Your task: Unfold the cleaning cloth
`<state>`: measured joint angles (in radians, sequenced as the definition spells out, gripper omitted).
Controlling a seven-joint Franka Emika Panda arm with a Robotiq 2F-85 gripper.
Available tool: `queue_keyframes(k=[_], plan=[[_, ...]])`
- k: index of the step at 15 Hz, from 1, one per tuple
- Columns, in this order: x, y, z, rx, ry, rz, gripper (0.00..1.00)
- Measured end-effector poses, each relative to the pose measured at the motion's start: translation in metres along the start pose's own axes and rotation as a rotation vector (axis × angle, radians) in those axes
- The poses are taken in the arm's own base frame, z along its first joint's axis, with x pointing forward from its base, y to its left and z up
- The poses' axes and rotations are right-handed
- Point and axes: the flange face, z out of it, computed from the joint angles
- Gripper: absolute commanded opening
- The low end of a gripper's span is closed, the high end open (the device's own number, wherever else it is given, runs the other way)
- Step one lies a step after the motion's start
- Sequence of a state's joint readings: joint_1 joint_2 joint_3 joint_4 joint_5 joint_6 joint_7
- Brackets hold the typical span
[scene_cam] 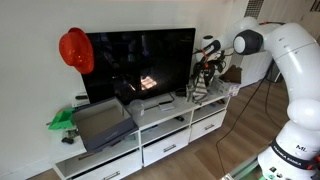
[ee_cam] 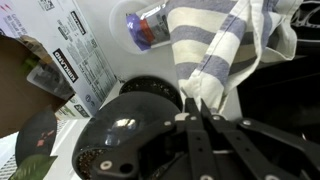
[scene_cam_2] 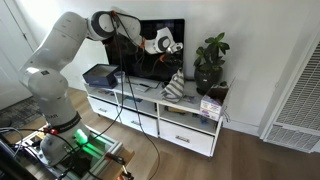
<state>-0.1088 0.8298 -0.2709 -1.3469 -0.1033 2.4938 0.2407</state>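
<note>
The cleaning cloth is white with blue-grey stripes. It hangs in a bunched cone from my gripper above the white TV cabinet in both exterior views [scene_cam: 201, 86] [scene_cam_2: 175, 86]. My gripper [scene_cam: 209, 62] [scene_cam_2: 176, 60] is above it, next to the TV's edge. In the wrist view the cloth [ee_cam: 215, 50] drapes away from the fingertips, and my gripper [ee_cam: 197, 103] is shut on a corner of it. The cloth's lower end rests on or just above the cabinet top.
A black TV [scene_cam: 140, 62] stands on the white cabinet [scene_cam_2: 150, 110]. A potted plant [scene_cam_2: 210, 62] and a cardboard box [scene_cam_2: 209, 108] are beside the cloth. A spray bottle [ee_cam: 146, 25] lies beside it. A grey box [scene_cam: 100, 122], red hat [scene_cam: 76, 50] and green item [scene_cam: 62, 119] are at the far end.
</note>
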Motion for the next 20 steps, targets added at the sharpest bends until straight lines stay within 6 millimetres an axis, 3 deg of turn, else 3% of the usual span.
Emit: queue_keyframes(k=[6, 12, 18, 20], plan=[[0.0, 0.008, -0.052, 0.094, -0.269, -0.136, 0.01], [-0.014, 0.062, -0.078, 0.282, -0.479, -0.233, 0.01], [0.006, 0.109, -0.156, 0.394, -0.399, -0.143, 0.03], [0.008, 0.112, -0.164, 0.403, -0.388, -0.135, 0.03]])
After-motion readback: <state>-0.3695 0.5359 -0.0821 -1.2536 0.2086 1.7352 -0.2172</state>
